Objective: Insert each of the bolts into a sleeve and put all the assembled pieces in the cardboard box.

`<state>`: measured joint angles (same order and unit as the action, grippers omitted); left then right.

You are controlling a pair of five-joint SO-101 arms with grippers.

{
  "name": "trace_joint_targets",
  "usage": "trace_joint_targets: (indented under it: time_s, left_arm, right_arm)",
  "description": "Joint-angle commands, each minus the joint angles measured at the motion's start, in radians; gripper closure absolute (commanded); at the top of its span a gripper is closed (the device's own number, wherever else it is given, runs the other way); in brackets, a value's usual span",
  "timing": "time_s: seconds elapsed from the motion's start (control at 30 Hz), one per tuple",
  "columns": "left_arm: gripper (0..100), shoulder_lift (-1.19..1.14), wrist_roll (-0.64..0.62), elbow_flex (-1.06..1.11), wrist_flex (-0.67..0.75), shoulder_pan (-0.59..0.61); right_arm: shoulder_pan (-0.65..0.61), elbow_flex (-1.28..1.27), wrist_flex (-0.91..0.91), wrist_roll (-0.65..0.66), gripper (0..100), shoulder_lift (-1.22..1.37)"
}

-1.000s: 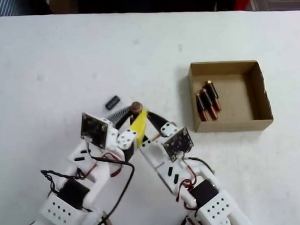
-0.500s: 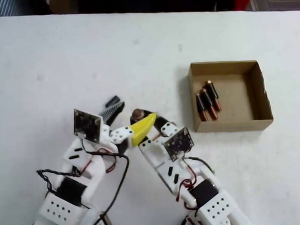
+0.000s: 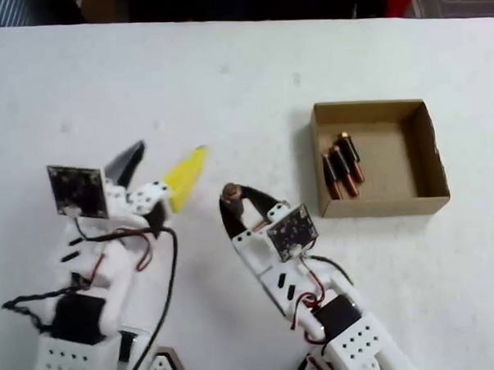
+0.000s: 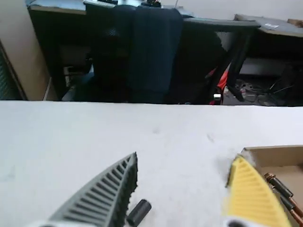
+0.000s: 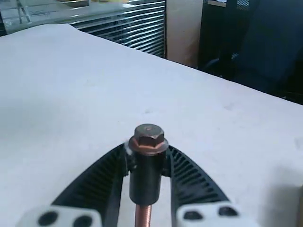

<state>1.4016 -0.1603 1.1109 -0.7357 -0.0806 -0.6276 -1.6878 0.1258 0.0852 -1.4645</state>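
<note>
The cardboard box stands on the white table, well to the right. Three assembled pieces lie side by side in its left half. Near the box's left wall but apart from it, the right gripper pinches a bolt already seated in its sleeve (hex head poking past the fingertips). The left gripper is spread wide and holds nothing. A loose sleeve lies on the table beside its grey finger.

Left claw (jaws apart) now well left of the sleeved bolt.
</note>
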Motion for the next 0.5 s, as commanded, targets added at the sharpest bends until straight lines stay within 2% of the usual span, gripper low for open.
trace_joint_targets:
  time_s: [0.0,0.17,0.33,0.47]
  left_arm:
    - [80,0.010,0.006,-0.135,-0.172,0.053]
    - [98,0.012,0.006,-0.173,-0.236,0.104]
    - [97,0.044,0.008,-0.181,-0.324,0.148]
    - [97,0.199,0.008,-0.170,-0.410,0.163]
  right_arm:
    - [0.087,-0.005,-0.004,0.000,97.9,-0.015]
    - [0.165,-0.002,-0.001,-0.002,98.1,-0.015]
    - [0.228,0.020,0.012,-0.002,98.1,-0.015]
    - [0.271,0.110,0.147,-0.008,98.1,-0.015]
